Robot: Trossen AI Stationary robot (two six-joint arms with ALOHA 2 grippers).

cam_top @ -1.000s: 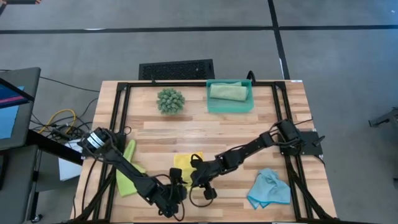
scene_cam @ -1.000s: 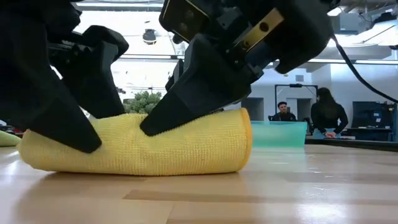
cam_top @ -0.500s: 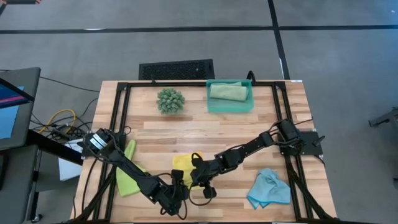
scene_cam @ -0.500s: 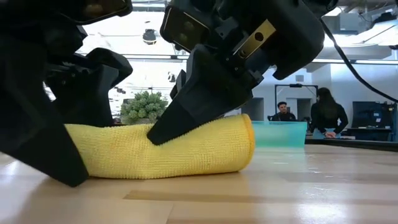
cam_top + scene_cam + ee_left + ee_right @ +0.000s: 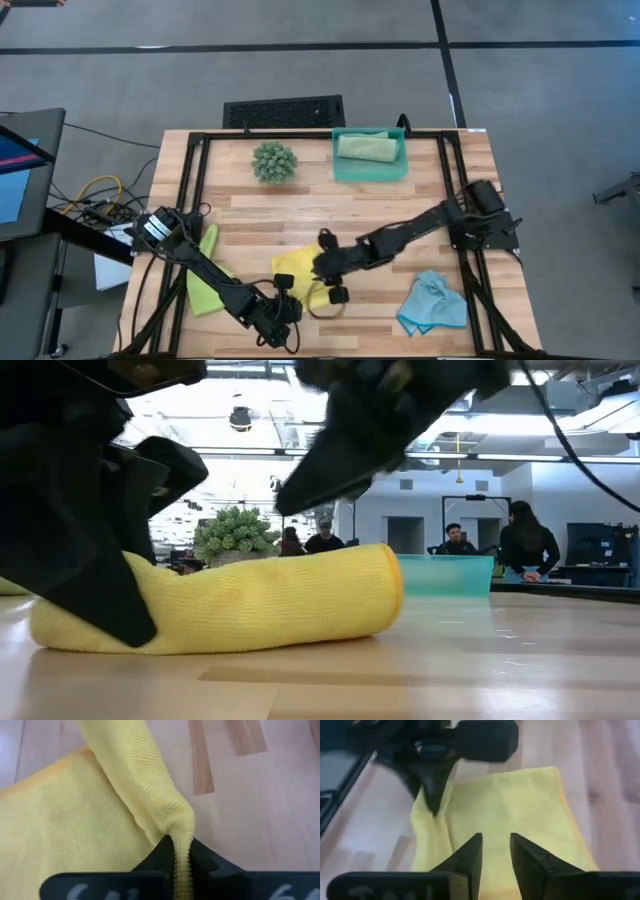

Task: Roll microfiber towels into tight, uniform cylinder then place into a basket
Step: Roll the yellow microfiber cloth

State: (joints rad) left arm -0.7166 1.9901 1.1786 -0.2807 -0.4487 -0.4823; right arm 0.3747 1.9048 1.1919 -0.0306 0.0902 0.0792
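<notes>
Pinching the yellow towel (image 5: 230, 605) now: left tool (image 5: 176, 862) has snapped closed on a fold at the towel's edge, where a second ago it stood half open at the roll. Right tool (image 5: 495, 852) has let go and lifted off the towel; its fingers (image 5: 470, 855) are parted with a small gap, hovering just above the cloth, whereas earlier they pressed down on it. In the low view the right arm is raised clear of the roll, blurred. Towel lies on the desk (image 5: 440, 215) near the front edge, between both arms, loosely rolled, looser than before. Basket (image 5: 343, 168) sits at the back of the desk with the sage towel (image 5: 367, 148) inside, unchanged. Lime towel (image 5: 203, 290) lies front left under the left arm, blue towel (image 5: 432, 303) crumpled front right, plant ball (image 5: 274, 161) left of the basket; none moved.
</notes>
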